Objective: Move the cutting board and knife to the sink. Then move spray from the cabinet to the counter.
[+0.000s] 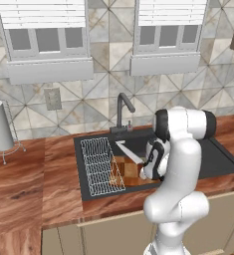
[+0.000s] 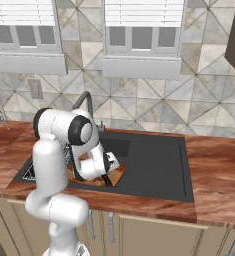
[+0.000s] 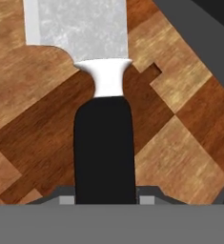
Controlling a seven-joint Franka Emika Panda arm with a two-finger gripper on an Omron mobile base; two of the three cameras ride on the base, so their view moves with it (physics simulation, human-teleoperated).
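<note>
We had the tool (image 3: 104, 202) closed on the black handle of the knife (image 3: 96, 62), the blade pointing away from the hand over the cutting board (image 3: 180, 143). The board already lay in the sink (image 1: 218, 162), toward its left end beside a wire rack (image 1: 99, 167) and below the faucet (image 1: 122, 107), so the first item looked settled. The knife was low over the board, blade slanting up toward the sink's back edge in the left base view (whether its tip touched anything we could not tell).

To finish the step well, we judged the knife should be lowered until it rested flat on the board or basin floor before the tool let go, keeping the blade clear of the rack, then lifted straight out. The spray remained to be fetched.
</note>
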